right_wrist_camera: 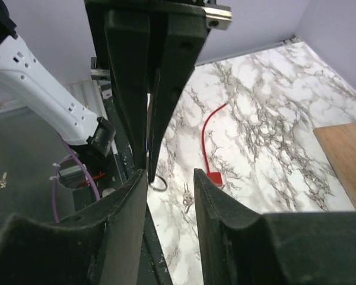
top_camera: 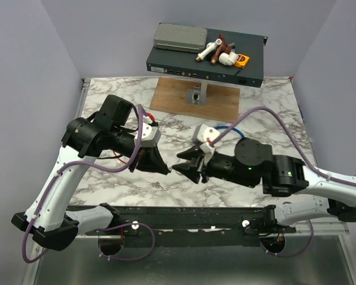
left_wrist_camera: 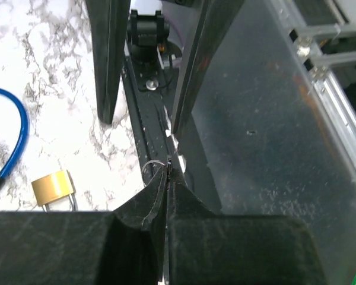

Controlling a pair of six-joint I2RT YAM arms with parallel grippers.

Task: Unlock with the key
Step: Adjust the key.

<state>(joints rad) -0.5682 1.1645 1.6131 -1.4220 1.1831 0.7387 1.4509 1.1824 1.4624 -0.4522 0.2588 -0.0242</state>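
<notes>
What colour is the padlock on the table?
The padlock is gold, clearest in the left wrist view.

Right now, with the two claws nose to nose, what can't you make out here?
- Left wrist view: the left gripper is shut on the key ring. Any key is hidden between its fingers.
- Left wrist view: the padlock shows no keyhole, and the gripper's body cuts off its shackle.
- Top view: the padlock is not visible, probably hidden under the right arm.
- Left wrist view: the blue cable runs off the left edge.
</notes>
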